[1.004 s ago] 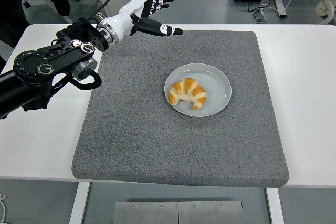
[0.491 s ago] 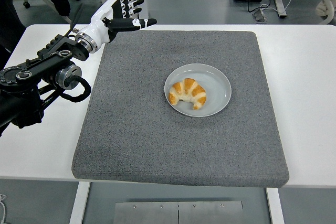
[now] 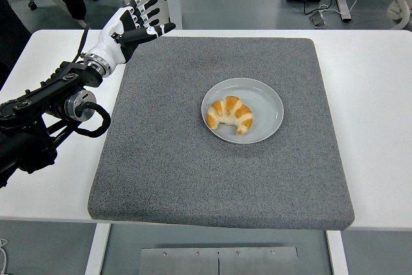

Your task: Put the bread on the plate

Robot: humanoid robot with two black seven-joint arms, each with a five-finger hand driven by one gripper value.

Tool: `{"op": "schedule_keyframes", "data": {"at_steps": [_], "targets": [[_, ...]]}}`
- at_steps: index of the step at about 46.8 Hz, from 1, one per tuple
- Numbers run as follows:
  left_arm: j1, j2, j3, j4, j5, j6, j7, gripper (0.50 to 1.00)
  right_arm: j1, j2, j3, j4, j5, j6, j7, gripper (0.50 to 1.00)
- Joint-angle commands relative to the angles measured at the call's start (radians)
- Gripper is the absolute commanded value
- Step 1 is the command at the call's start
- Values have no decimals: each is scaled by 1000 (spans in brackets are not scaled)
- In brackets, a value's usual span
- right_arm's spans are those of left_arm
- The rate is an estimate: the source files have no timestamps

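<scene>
The croissant (image 3: 230,114) sits on the grey plate (image 3: 267,104), in its left half, ends curling toward the plate's near rim, and the right half of the plate is bare. The plate rests on the grey felt mat (image 3: 174,172), a little right of the mat's middle, with open mat on all 4 sides. Well left of the plate, up at the mat's far-left corner, the left hand (image 3: 132,22) hovers with fingers spread, holding nothing. White table (image 3: 380,127) borders the mat.
</scene>
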Motion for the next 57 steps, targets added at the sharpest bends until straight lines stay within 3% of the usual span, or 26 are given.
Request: {"op": "schedule_keyframes", "data": {"at_steps": [1, 19, 31, 34, 42, 48, 57], "targets": [[18, 2, -16, 9, -16, 8, -2, 975, 0, 0, 0, 0, 0, 0, 0, 1000], [76, -1, -80, 20, -19, 62, -28, 975, 0, 0, 0, 0, 0, 0, 0, 1000], [76, -87, -152, 173, -45, 51, -29, 975, 0, 0, 0, 2, 0, 0, 0, 1000], [76, -94, -157, 199, -49, 28, -40, 975, 3, 0, 3, 9, 0, 2, -1, 1000], [75, -160, -240, 336, -79, -111, -62, 975, 6, 0, 5, 8, 0, 2, 0, 1000], [72, -200, -260, 436, -84, -162, -65, 975, 5, 0, 0, 2, 0, 0, -1, 1000], [66, -209, -263, 453, -85, -181, -79, 975, 2, 0, 12, 2, 0, 2, 0, 1000]]}}
